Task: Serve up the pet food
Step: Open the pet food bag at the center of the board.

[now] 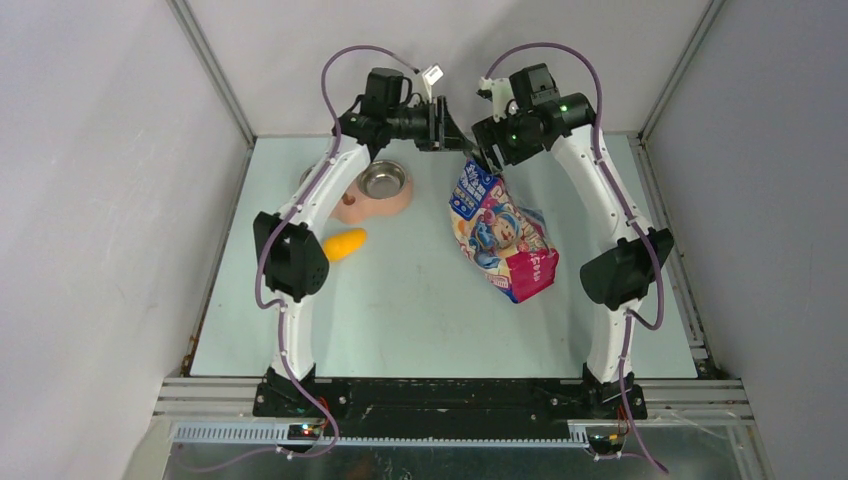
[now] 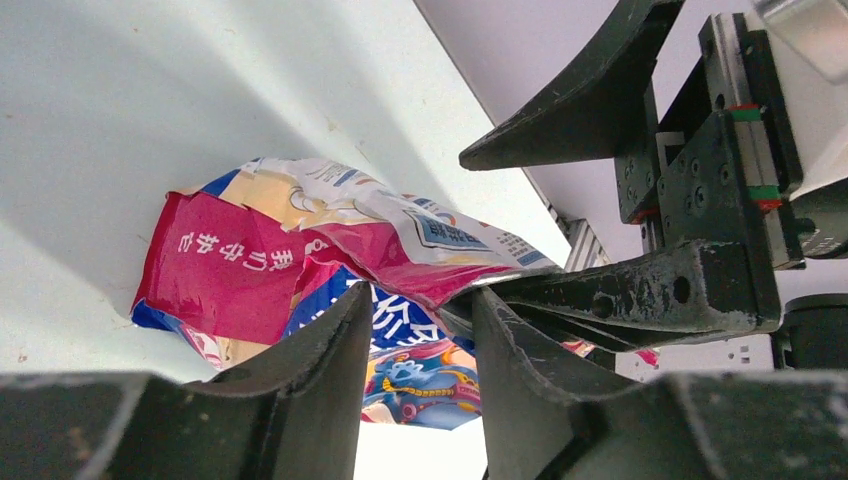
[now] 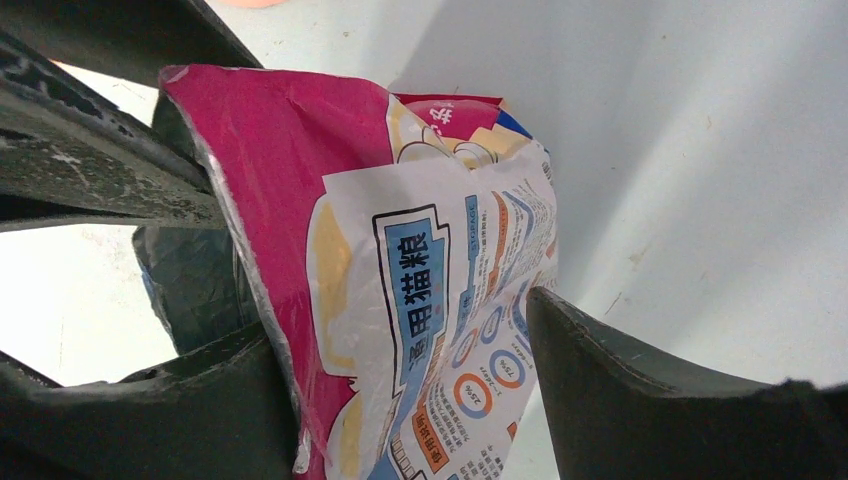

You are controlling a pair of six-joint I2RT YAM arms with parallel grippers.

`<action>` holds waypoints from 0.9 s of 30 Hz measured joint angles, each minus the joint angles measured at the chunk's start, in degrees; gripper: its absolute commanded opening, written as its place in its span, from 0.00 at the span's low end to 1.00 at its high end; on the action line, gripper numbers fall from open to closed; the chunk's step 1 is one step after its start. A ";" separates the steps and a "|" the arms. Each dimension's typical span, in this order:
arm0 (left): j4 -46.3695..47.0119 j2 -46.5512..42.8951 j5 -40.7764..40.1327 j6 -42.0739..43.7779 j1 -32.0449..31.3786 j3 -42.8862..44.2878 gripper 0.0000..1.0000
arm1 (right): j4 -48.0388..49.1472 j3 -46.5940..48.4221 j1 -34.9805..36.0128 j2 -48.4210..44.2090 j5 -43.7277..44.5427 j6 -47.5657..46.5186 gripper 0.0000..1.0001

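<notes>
Pet food bag [image 1: 503, 232] hangs below my open right claw [image 3: 400, 320]; left claw [image 2: 422, 295] beside it, closing on its corner.

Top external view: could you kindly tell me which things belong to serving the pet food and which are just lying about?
Part of the job:
- cat food bag, its top in the left gripper
- right gripper, open at the bag's top
- pink feeder, probably the destination

Lying about:
- orange scoop, untouched beside the feeder, possibly needed later
</notes>
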 measured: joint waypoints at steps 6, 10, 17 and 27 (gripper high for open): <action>-3.48 0.31 -2.21 3.26 -0.96 1.31 0.43 | -0.50 0.00 0.31 0.00 0.09 0.20 0.75; -6.14 0.74 -5.42 5.44 -2.23 3.50 0.37 | -0.83 -0.07 1.18 0.00 0.66 0.17 0.75; -9.27 0.76 -10.23 6.56 -3.45 4.31 0.13 | -0.44 -1.42 2.12 -0.17 1.68 0.26 0.75; -12.07 0.76 -18.25 6.34 -5.75 5.77 0.00 | 1.40 -6.62 2.71 -3.50 4.52 0.42 0.76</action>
